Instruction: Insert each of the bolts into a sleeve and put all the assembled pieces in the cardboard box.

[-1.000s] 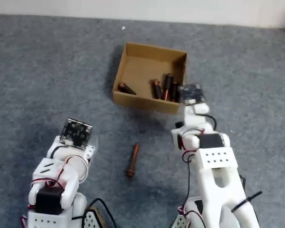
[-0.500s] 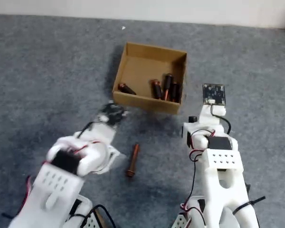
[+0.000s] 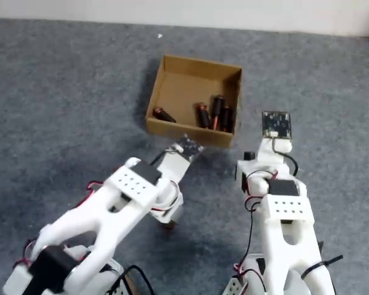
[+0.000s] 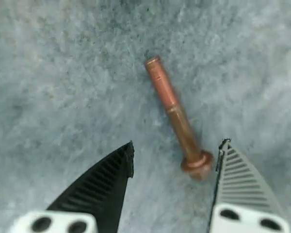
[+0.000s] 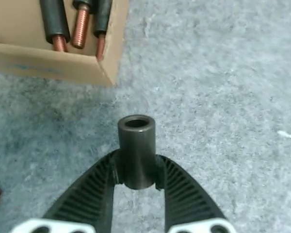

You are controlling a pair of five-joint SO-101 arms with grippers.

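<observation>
A copper bolt (image 4: 176, 114) lies flat on the grey carpet. My left gripper (image 4: 177, 145) hangs open just above it, with the bolt's head beside the white fingertip (image 4: 228, 160). From above, the left arm (image 3: 135, 190) covers most of that bolt, leaving its head (image 3: 168, 225) peeking out. My right gripper (image 5: 137, 167) is shut on a black sleeve (image 5: 137, 145), held upright with its hole showing, near the corner of the cardboard box (image 5: 53, 63). Several assembled pieces (image 3: 214, 114) lie inside the box (image 3: 194, 132).
Grey carpet covers the table, with open floor around the box and to the right of the right arm (image 3: 280, 203). Another assembled piece (image 3: 163, 115) lies in the box's near left corner. A pale wall strip (image 3: 234, 12) borders the far side.
The left arm swung from its folded pose at the left out over the bolt. The right arm drew back slightly from the box's front right corner, still holding the sleeve.
</observation>
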